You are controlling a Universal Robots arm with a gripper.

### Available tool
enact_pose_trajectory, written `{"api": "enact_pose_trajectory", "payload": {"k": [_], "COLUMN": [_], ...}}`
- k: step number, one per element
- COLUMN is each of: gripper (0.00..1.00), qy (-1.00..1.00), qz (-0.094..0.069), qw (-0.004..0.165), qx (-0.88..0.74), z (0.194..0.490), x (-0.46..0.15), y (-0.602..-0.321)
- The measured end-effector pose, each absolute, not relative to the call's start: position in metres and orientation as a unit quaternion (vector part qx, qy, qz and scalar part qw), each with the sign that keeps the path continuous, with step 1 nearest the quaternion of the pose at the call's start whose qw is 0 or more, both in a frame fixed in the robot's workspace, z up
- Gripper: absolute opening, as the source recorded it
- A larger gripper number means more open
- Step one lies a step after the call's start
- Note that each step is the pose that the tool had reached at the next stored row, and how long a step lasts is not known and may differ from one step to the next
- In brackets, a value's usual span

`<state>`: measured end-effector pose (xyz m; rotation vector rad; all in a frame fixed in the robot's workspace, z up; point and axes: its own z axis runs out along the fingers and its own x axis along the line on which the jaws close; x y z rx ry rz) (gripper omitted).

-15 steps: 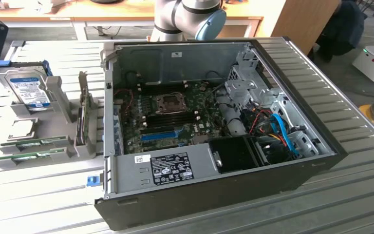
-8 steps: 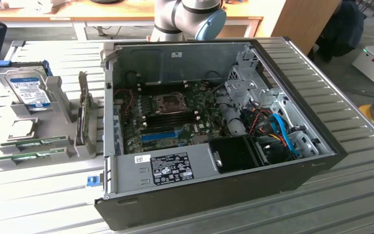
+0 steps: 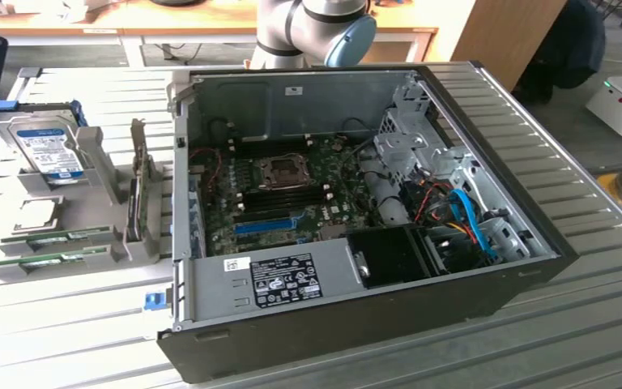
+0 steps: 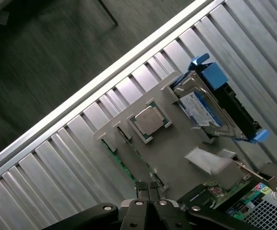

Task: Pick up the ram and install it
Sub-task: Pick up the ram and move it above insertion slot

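A slatted metal tabletop [image 3: 570, 324] carries everything here, with dark grey floor [image 4: 42, 72] past its edge. On it we see an open case [image 3: 398, 320] with its board [image 3: 322, 207] bare, and beside the case a grey tray [image 4: 176, 148] of parts.

The hand [image 4: 147, 186] hangs over the tray with its fingers pressed together and nothing between them, so it is closed and empty. The ram [image 4: 119, 162] is the nearest thing to it. It is a thin green stick standing on edge in a tray slot, just ahead of the fingertips and below them, untouched. A second stick [image 3: 49, 259] sits in the neighbouring slot. Farther out from the hand lies a square processor [image 4: 149, 120], and beyond that, well apart from the hand, is the drive [image 4: 200, 108] in its blue bracket. The case stands off to the hand's side.

We judge the ram light and stiff but thin and fragile — it won't sag, yet it could crack or twist if pinched askew. Its faces carry small chips that a hard squeeze might harm. Only its upper edge stands proud of the slot, so we'd take it there, about the middle of its length. The pads would go on the two flat faces close to that edge, clear of the contact row down in the slot. A centred hold should keep it from tilting as it lifts.
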<state>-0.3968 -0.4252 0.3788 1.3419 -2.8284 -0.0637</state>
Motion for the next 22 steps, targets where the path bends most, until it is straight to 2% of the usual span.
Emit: {"api": "enact_pose_trajectory", "payload": {"k": [22], "gripper": [0.11], "qy": [-0.825], "qz": [-0.019], "qw": [0.008], "qx": [0.564], "z": [0.3775], "x": [-0.3968], "y": [-0.4252]}}
